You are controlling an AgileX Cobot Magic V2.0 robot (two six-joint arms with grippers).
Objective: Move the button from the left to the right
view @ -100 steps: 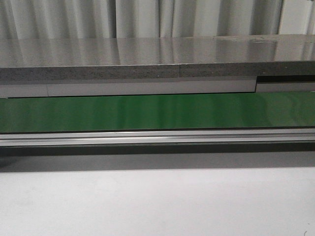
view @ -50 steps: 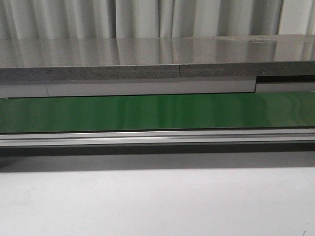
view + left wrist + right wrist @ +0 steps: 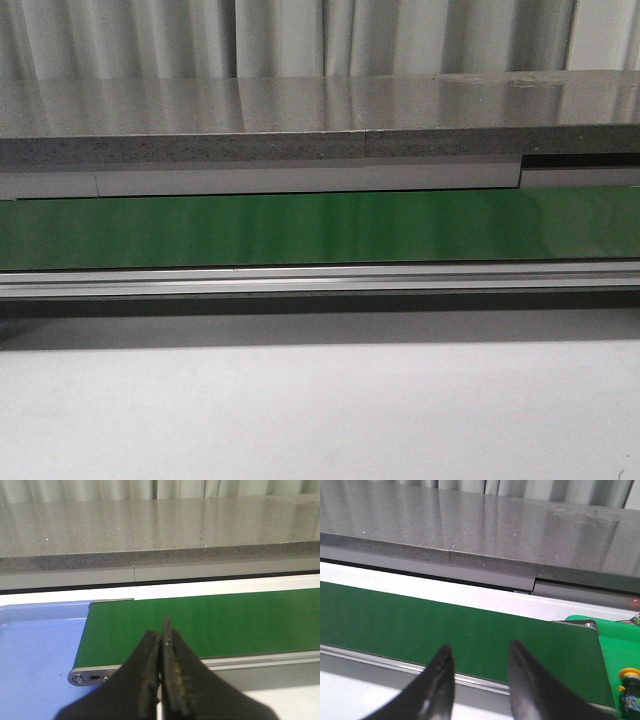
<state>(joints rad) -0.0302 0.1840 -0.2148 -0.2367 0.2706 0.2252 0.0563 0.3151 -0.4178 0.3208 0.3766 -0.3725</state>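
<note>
Nothing differs across the front views over the last second: the long green conveyor belt [image 3: 320,228] lies bare below the grey speckled stone surface [image 3: 300,125], but my task has already begun. My left hand [image 3: 162,645] hangs pressed together, empty; my right hand [image 3: 479,666] hangs spread. The small yellow-capped button on its black body [image 3: 629,685] sits beyond the belt's end, on a bright green patch.

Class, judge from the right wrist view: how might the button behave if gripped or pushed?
The button looks rigid, so probably stiff. Its round yellow cap tops a narrower dark body, so a push may tip it. Only partly visible at the frame edge, so weight is uncertain.
</note>
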